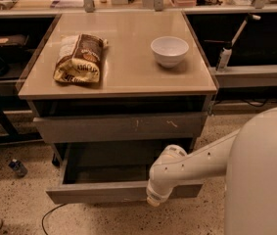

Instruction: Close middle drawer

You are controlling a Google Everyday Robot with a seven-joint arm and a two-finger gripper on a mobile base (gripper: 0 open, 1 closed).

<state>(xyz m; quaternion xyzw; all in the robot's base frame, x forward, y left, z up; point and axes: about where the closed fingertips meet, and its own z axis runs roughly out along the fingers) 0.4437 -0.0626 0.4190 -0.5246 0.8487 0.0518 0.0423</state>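
Claw [153,200] at front of open middle drawer [94,193].

Two drawers [121,127]; one bowl [169,50]; one bag [79,58]; one gripper [153,199], at middle drawer [99,192] front.

The flat tabletop [128,77] is a plain pale tan with a soft sheen. On it lie a crumpled snack bag [79,58], dark brown and mustard yellow with pale lettering, and a round plain white bowl [169,50]. Below, the grey upper drawer front [103,127] carries a few pale scratch marks near its centre. The wide grey wood-look middle drawer [99,192] has a darker grey tray interior. The robot's smooth arm [196,163] is cream-white with small dark dots, and its gripper [153,199], the same cream-white, sits at that drawer's front panel, right of centre. The floor [11,204] is beige, speckled with dark and light flecks.
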